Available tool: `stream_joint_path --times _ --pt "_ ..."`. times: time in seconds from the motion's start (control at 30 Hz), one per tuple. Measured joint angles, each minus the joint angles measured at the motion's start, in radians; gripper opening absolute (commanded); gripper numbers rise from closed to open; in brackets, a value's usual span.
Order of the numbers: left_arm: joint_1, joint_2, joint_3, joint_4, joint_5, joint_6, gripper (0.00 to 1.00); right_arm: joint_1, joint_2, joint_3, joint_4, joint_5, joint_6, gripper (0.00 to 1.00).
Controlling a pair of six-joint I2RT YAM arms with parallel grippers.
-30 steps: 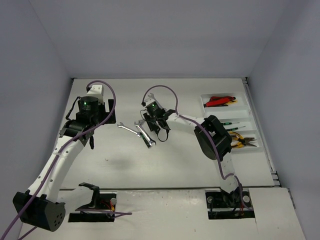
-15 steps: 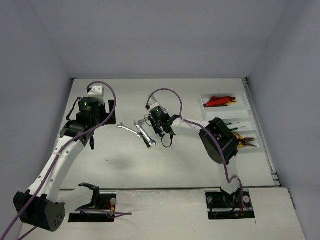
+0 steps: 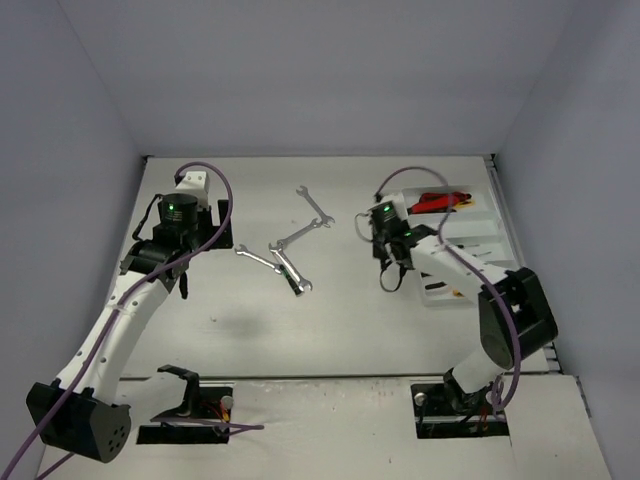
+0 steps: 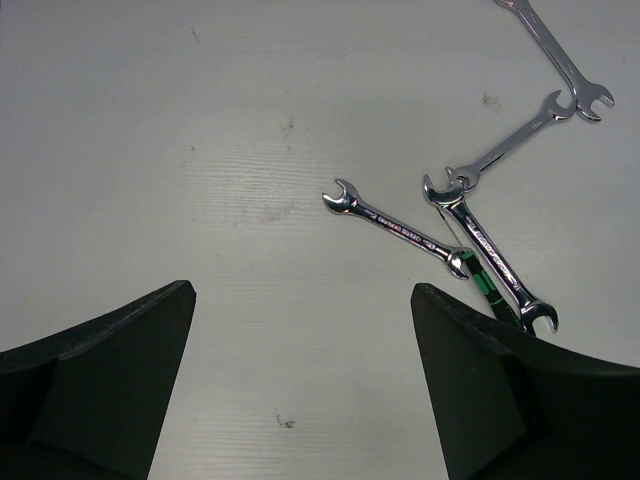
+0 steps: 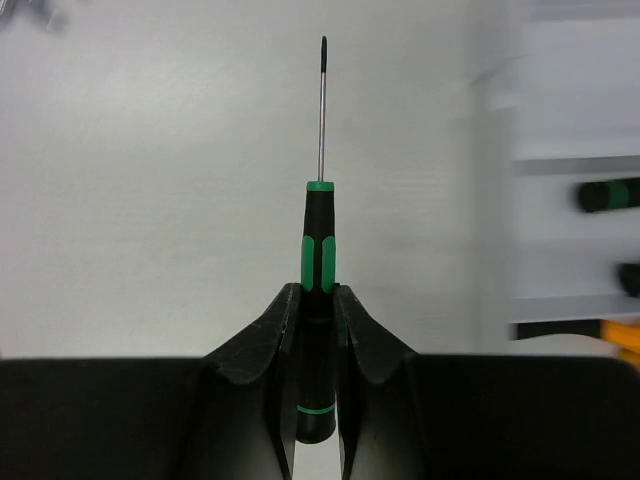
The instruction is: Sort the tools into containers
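My right gripper (image 5: 318, 291) is shut on the handle of a thin black-and-green screwdriver (image 5: 320, 235), whose shaft points away from the wrist. In the top view this gripper (image 3: 390, 263) hangs just left of the white tray (image 3: 480, 222), which the arm partly hides. Red-handled cutters (image 3: 438, 203) lie in the tray's far compartment. Two screwdriver handles (image 5: 606, 194) show in a tray compartment at the right edge. Several silver wrenches (image 3: 292, 270) lie mid-table. My left gripper (image 4: 300, 290) is open over bare table left of the wrenches (image 4: 400, 228). Another green-and-black screwdriver (image 4: 489, 289) lies beneath one wrench.
Grey walls close the table in at the back and on both sides. Purple cables loop above both wrists. A black bracket (image 3: 183, 385) stands at the near edge by the left base. An orange handle (image 5: 630, 352) peeks in at the right.
My right arm has swung from the wrench pile rightward to the tray's left side, carrying the screwdriver with its jaws shut. A far wrench it had covered now shows. The left arm has stayed still.
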Motion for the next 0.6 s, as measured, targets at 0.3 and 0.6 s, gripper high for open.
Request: stream_joint_path --times 0.3,0.6 --pt "0.0 0.001 0.0 0.0 0.0 0.0 0.87 -0.456 -0.17 -0.015 0.001 0.052 0.288 0.0" --pt "0.0 0.001 0.0 0.0 0.0 0.0 0.87 -0.612 -0.046 -0.067 0.029 -0.01 0.53 0.03"
